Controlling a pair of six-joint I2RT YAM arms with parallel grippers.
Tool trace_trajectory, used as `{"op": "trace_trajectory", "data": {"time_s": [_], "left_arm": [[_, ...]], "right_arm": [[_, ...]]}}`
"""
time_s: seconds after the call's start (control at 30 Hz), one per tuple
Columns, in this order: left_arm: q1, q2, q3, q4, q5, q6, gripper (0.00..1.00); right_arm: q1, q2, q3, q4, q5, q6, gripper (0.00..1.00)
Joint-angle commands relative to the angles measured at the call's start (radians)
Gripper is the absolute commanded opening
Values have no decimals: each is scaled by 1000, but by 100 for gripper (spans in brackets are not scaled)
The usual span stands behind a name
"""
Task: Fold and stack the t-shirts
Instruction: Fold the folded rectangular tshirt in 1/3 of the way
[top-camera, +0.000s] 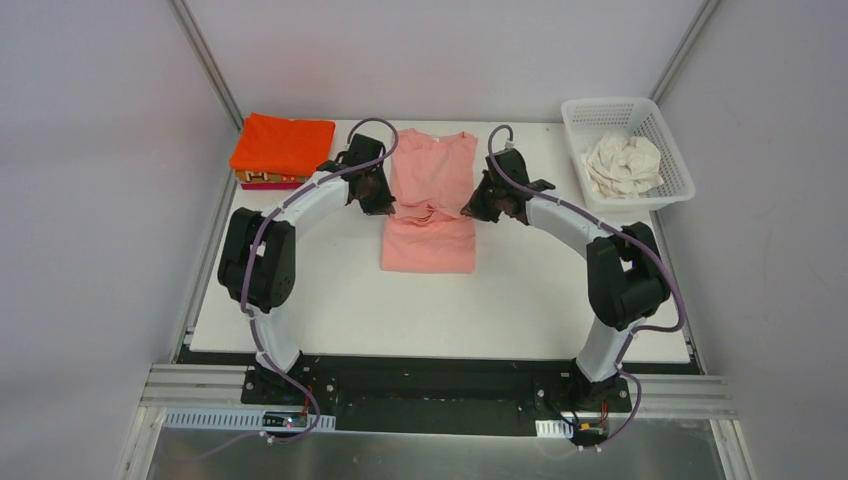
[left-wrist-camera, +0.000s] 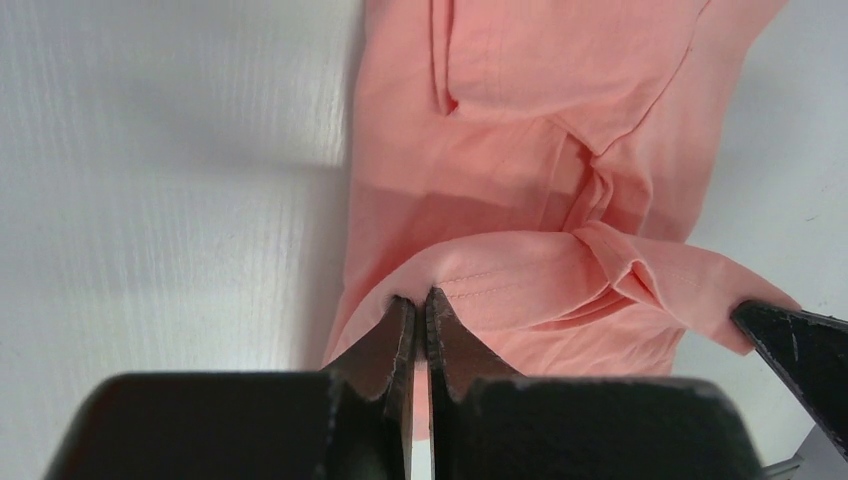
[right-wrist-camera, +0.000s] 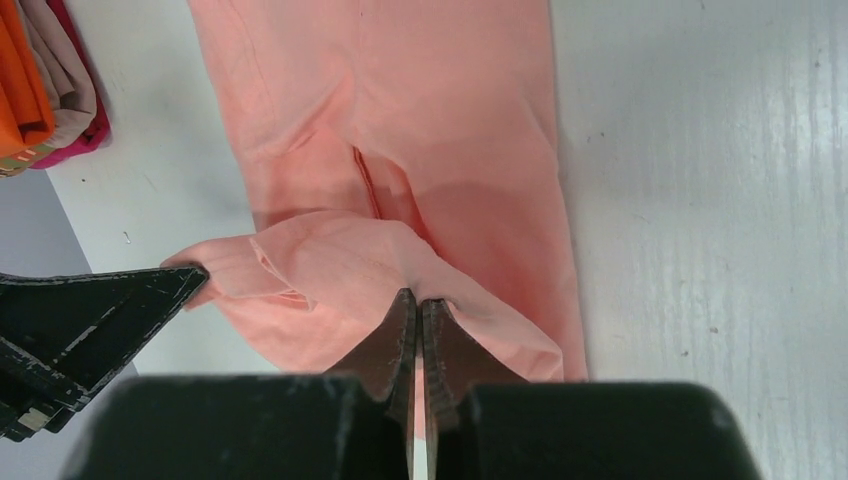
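Observation:
A salmon pink t-shirt lies in a long strip on the white table, collar at the far end. My left gripper is shut on its hem corner at the strip's left edge. My right gripper is shut on the other hem corner at the right edge. The lifted hem hangs between them above the middle of the shirt. A folded bright orange t-shirt tops a stack at the far left, with brown-tan and magenta layers under it. A crumpled cream-white t-shirt lies in the basket.
The white plastic lattice basket stands at the far right corner of the table. Grey walls and metal frame rails enclose the table on the left, back and right.

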Motion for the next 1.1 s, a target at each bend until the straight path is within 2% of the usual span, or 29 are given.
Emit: {"op": "trace_trajectory", "data": {"time_s": [0.0, 0.4, 0.6, 0.7, 0.77, 0.87, 0.93, 1.0, 1.07], "left_arm": [[13, 47, 79, -3, 26, 55, 0], [43, 158, 143, -17, 37, 80, 1], [56, 191, 162, -21, 44, 84, 9], [58, 207, 175, -24, 55, 86, 20], [64, 208, 183, -35, 76, 81, 30], [65, 173, 177, -39, 80, 81, 52], [66, 134, 167, -48, 54, 83, 71], [66, 83, 144, -56, 23, 77, 96], [66, 28, 108, -62, -8, 69, 99]], "right_arm": [[-20, 35, 60, 56, -54, -14, 0], [-66, 118, 72, 95, -63, 25, 0], [-83, 164, 89, 105, -106, 33, 0], [-90, 186, 105, 104, -108, 44, 0], [-93, 189, 112, 105, -106, 56, 8], [-94, 171, 122, 103, -104, 66, 34], [-95, 137, 122, 92, -87, 62, 46], [-94, 94, 116, 62, -58, 52, 63], [-90, 43, 90, 46, -35, 39, 82]]}}
